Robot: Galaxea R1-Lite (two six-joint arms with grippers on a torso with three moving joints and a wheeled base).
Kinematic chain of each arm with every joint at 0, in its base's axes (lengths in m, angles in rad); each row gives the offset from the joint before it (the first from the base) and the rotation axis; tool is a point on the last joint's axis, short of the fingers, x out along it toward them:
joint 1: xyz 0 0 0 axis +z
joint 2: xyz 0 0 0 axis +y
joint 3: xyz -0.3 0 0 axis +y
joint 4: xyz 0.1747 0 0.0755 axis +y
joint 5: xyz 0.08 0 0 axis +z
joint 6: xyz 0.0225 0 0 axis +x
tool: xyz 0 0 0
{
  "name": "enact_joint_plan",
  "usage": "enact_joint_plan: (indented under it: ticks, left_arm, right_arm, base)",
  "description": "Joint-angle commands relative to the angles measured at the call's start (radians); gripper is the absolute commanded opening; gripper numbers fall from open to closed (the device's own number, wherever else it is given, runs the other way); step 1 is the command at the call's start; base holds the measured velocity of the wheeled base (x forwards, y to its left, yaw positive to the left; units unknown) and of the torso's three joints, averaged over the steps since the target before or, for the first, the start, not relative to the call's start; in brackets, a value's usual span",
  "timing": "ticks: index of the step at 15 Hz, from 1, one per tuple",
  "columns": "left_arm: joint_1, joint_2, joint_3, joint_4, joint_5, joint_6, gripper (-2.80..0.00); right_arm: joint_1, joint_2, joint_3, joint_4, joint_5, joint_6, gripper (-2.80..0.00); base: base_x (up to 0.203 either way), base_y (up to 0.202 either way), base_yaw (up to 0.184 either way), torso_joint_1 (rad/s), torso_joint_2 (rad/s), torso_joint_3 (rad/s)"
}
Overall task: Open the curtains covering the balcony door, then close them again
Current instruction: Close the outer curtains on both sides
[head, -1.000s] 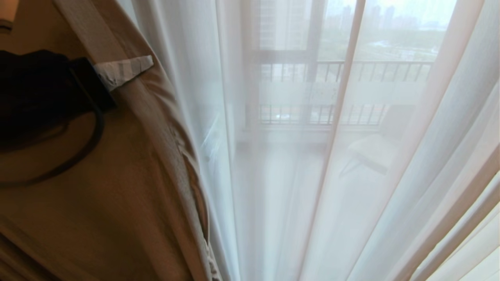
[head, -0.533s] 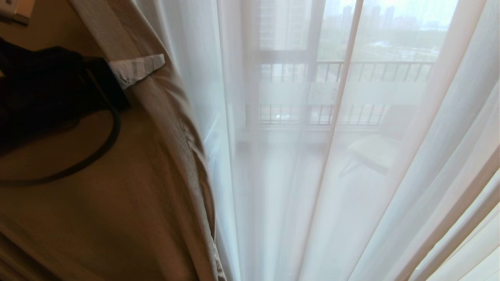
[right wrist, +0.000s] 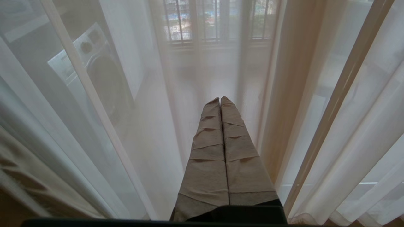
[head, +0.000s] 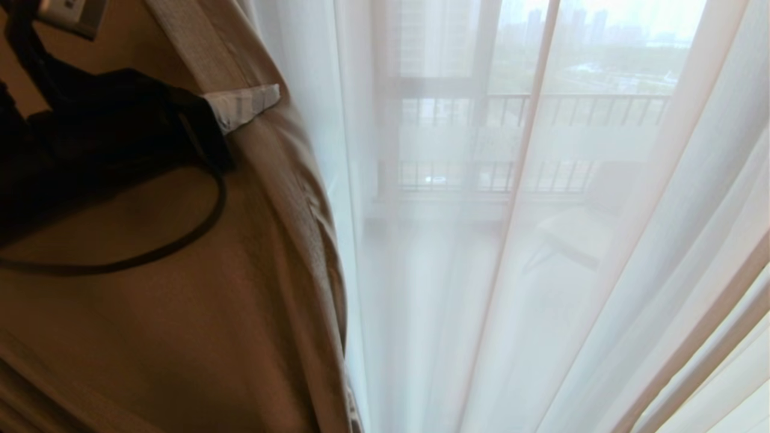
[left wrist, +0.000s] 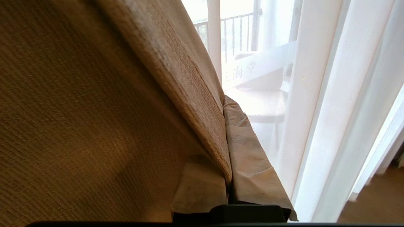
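Closest in, my left gripper [left wrist: 228, 176] is clamped on the edge of the thick beige curtain [head: 180, 313], its taped fingers [head: 240, 105] poking past the hem at upper left. Right gripper [right wrist: 221, 101] sits closed and empty, pointed at the sheer white curtain [head: 601, 270]. Sheer layer hangs across the glass. Beyond it, balcony door [head: 481, 90] frame, then railing [head: 571, 102] and skyline, hazy
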Motion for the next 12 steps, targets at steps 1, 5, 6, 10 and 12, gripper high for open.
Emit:
enact_joint_plan:
  ticks: [1, 5, 6, 10, 12]
  left_arm:
    - [0.001, 0.028, -0.009, -0.003, 0.008, 0.032, -2.8]
    - [-0.001, 0.056, -0.034, -0.003, 0.01, 0.08, -2.8]
    - [-0.002, 0.067, -0.043, -0.003, 0.01, 0.087, -2.8]
    - [-0.026, 0.102, -0.078, -0.006, 0.009, 0.101, -2.8]
    - [-0.047, 0.12, -0.094, -0.008, 0.01, 0.106, -2.8]
  right_arm:
    - [0.0, 0.0, 0.0, 0.0, 0.0, 0.001, -2.8]
    - [0.0, 0.0, 0.0, 0.0, 0.0, 0.001, -2.8]
    - [0.0, 0.001, 0.0, 0.0, 0.0, 0.001, -2.8]
    - [0.0, 0.0, 0.0, 0.0, 0.0, 0.001, -2.8]
    - [0.0, 0.0, 0.0, 0.0, 0.0, 0.001, -2.8]
  base:
    - [0.0, 0.0, 0.0, 0.0, 0.0, 0.0]
    - [0.0, 0.0, 0.0, 0.0, 0.0, 0.0]
    - [0.0, 0.0, 0.0, 0.0, 0.0, 0.0]
    - [0.0, 0.0, 0.0, 0.0, 0.0, 0.0]
    - [0.0, 0.0, 0.0, 0.0, 0.0, 0.0]
